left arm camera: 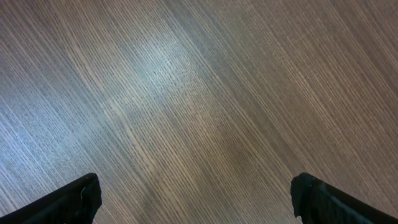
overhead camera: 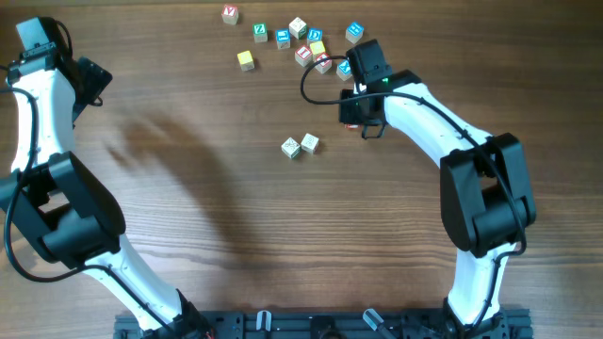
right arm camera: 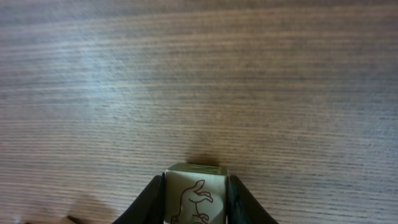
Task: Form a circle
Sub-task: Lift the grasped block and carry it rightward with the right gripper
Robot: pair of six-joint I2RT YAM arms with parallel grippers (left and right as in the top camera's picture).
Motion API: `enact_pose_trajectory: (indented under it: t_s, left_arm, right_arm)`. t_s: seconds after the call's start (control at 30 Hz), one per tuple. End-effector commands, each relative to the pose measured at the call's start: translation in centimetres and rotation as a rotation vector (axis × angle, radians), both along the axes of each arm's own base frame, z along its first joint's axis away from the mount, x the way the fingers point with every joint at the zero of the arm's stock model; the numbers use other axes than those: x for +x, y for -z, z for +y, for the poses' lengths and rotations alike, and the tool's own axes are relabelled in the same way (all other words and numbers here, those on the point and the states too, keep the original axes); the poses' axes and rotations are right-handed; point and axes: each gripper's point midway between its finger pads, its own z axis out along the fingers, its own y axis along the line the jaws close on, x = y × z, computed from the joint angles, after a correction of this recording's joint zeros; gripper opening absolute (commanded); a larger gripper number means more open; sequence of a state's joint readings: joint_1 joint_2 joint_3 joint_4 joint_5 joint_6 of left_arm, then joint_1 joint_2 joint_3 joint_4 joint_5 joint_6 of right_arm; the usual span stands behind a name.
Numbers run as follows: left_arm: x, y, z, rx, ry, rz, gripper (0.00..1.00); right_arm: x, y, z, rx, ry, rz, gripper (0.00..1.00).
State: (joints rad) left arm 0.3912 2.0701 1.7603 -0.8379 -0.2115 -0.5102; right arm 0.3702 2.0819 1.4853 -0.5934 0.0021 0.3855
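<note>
A cream cube sits clamped inside the right pincer.

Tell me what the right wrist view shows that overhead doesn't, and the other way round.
Right wrist only: a cube with an animal drawing on its face, clamped between the right jaws. Overhead only: the scattered cubes at the far edge, a pair side by side mid-table, and the left arm off to the side. Both: the wooden table.
</note>
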Motion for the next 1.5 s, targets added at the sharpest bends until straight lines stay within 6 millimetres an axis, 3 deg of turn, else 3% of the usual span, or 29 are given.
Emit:
enact_pose_trajectory:
  t_s: [0.0, 0.1, 0.27, 0.53, 0.93, 1.47]
  left_arm:
    - [0.13, -0.97, 0.29, 0.013, 0.002, -0.017, 1.0]
    - [0.12, -0.98, 0.3, 0.013, 0.002, -0.017, 1.0]
    - [0.12, -0.96, 0.29, 0.012, 0.002, -0.017, 1.0]
    - [0.13, -0.97, 0.29, 0.013, 0.002, -0.017, 1.0]
    - [0.13, -0.97, 0.29, 0.013, 0.002, -0.017, 1.0]
    - [0.13, -0.97, 0.29, 0.013, 0.002, -0.017, 1.0]
  right_arm:
    - [-0.34, 0.43, -0.63, -0.019, 0.021, -0.002, 0.24]
    - [-0.36, 0.44, -0.62, -0.018, 0.02, -0.001, 0.41]
    - [-0.57, 0.51, -0.58, -0.015, 0.018, 0.008, 0.43]
    - [-1.1, 0.67, -0.37, -0.003, 0.009, 0.033, 0.29]
    - [-1.09, 0.67, -0.37, -0.002, 0.009, 0.033, 0.25]
    - [-1.09, 0.67, -0.37, -0.003, 0.009, 0.033, 0.04]
